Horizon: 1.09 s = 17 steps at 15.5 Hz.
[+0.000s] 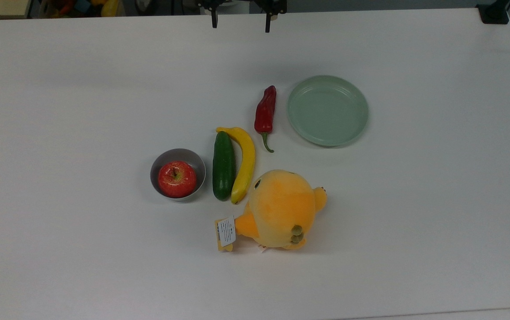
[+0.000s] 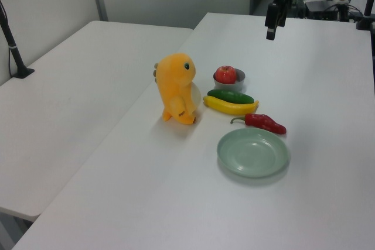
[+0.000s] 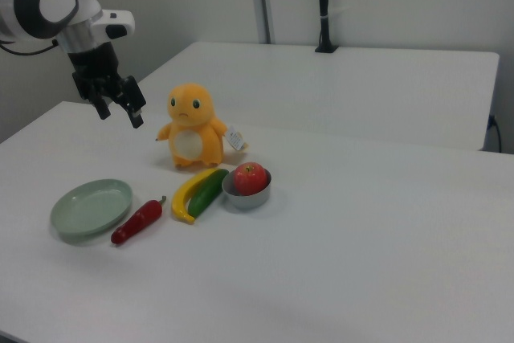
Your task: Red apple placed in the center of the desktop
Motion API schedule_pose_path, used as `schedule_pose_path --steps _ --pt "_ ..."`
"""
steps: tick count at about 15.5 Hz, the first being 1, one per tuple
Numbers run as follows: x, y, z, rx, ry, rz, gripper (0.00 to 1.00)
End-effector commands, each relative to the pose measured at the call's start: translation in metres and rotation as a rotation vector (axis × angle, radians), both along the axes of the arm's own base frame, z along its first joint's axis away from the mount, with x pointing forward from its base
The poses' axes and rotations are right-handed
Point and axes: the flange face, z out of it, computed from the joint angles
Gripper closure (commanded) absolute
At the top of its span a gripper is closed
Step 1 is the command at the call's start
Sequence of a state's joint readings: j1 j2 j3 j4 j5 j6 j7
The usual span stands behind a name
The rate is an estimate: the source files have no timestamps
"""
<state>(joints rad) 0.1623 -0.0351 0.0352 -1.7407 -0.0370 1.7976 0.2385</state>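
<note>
The red apple [image 1: 177,178] [image 2: 226,74] [image 3: 250,177] sits inside a small grey bowl [image 1: 194,159] [image 2: 239,78] [image 3: 243,198] on the white desktop [image 1: 59,111] [image 2: 176,191] [image 3: 361,263], left of middle in the top view. My gripper [image 1: 240,24] [image 3: 120,112] hangs open and empty high above the desktop's far edge in the top view, well away from the apple. The left view shows the gripper [image 2: 272,28] above and behind the bowl.
A green cucumber [image 1: 223,165] and a yellow banana [image 1: 245,162] lie side by side right of the bowl in the top view. A red chili pepper [image 1: 266,113], a pale green plate [image 1: 327,110] and an orange plush toy [image 1: 279,209] stand nearby.
</note>
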Motion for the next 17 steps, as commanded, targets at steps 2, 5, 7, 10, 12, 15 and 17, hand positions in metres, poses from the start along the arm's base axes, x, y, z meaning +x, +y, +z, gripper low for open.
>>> schedule_pose_path --steps 2,5,7,10,12,15,17 --pt "-0.011 -0.003 0.005 0.04 0.002 -0.002 0.0" --pt "-0.011 -0.003 0.004 0.039 0.003 0.004 0.0" --pt "-0.011 -0.003 0.004 0.039 0.003 0.007 0.0" --pt "-0.011 -0.005 0.005 0.038 0.0 0.021 0.0" --pt "-0.01 -0.009 0.006 0.036 -0.003 0.025 0.0" --pt "-0.001 -0.022 0.008 0.043 -0.044 0.002 0.0" --pt "0.003 -0.024 0.004 0.044 -0.051 0.0 0.0"
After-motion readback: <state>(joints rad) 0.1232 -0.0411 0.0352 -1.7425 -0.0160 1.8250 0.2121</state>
